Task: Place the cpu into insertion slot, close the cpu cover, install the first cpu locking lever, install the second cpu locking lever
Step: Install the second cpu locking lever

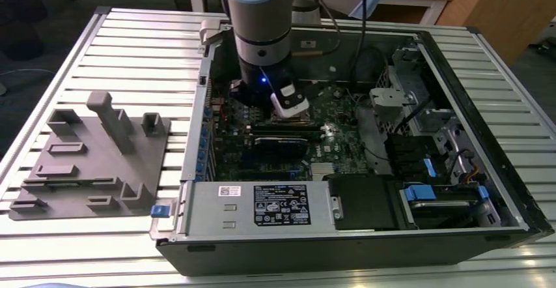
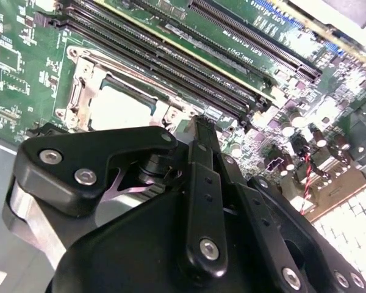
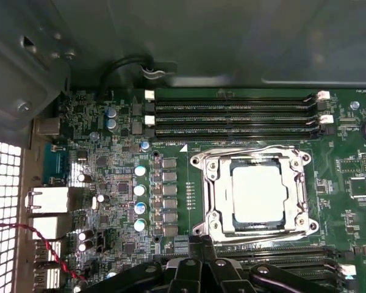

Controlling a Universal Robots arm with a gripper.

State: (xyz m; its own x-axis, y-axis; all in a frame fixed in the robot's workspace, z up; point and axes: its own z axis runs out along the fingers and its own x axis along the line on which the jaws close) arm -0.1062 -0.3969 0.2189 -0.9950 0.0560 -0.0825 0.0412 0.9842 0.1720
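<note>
First wrist view showed the cpu (image 3: 259,190) already seated in the insertion slot (image 3: 202,163), right of centre, the cpu cover (image 3: 215,195) lying closed around it. Levers looked unfinished, I judged. The gripper (image 3: 198,243) hovered just beside, jaws pinched together, empty.

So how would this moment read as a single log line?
pale silvery square cpu: seated in metal-rimmed insertion slot | thin silvery cpu cover: down over it | black gripper: beside slot, empty
</note>
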